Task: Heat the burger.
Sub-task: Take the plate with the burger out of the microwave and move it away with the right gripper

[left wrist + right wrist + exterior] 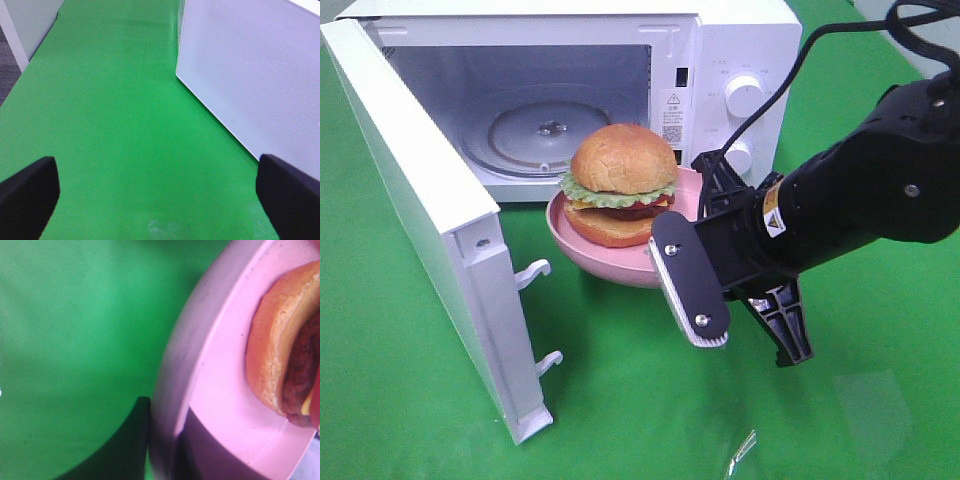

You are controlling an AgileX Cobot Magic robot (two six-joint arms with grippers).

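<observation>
One gripper, the right, grips the pink dish by its rim, carrying the burger before the open microwave. Risk: tilt topples the burger. Left gripper idle, spread open.

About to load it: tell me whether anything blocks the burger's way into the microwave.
Nothing visible does. The burger sits in the pink dish, which the right gripper holds at the rim before the microwave; its door is wide open.
</observation>
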